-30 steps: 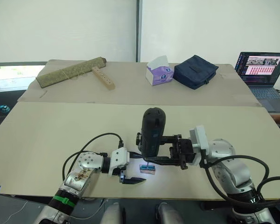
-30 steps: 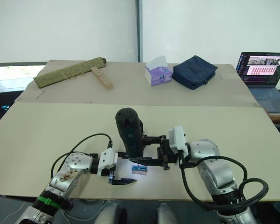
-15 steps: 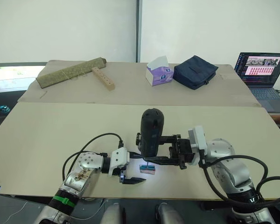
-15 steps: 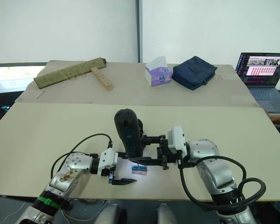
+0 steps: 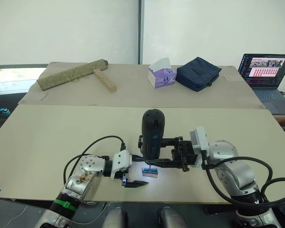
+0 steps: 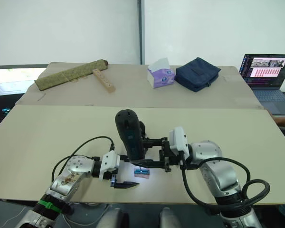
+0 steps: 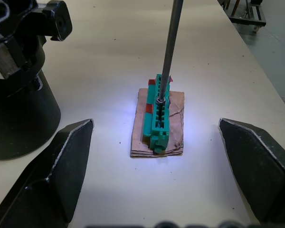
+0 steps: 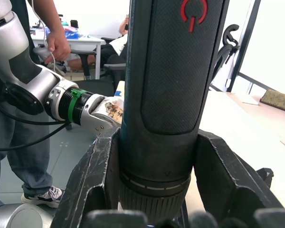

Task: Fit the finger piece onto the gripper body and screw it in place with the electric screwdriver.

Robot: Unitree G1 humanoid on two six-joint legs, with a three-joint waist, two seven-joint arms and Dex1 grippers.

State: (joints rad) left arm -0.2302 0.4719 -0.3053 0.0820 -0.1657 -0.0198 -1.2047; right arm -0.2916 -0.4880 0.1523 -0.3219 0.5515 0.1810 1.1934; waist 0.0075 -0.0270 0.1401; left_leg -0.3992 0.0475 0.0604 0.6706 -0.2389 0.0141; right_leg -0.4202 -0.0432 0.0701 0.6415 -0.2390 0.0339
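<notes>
Standing upright, the electric screwdriver is clamped by the right gripper; its bit is set on a green-and-tan block on the table. The gripper body is seen just beside the block. The left gripper is spread wide, empty, facing the block.

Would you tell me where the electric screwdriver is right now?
The electric screwdriver stands upright in the right gripper, its bit on the green block near the table's front edge.
</notes>
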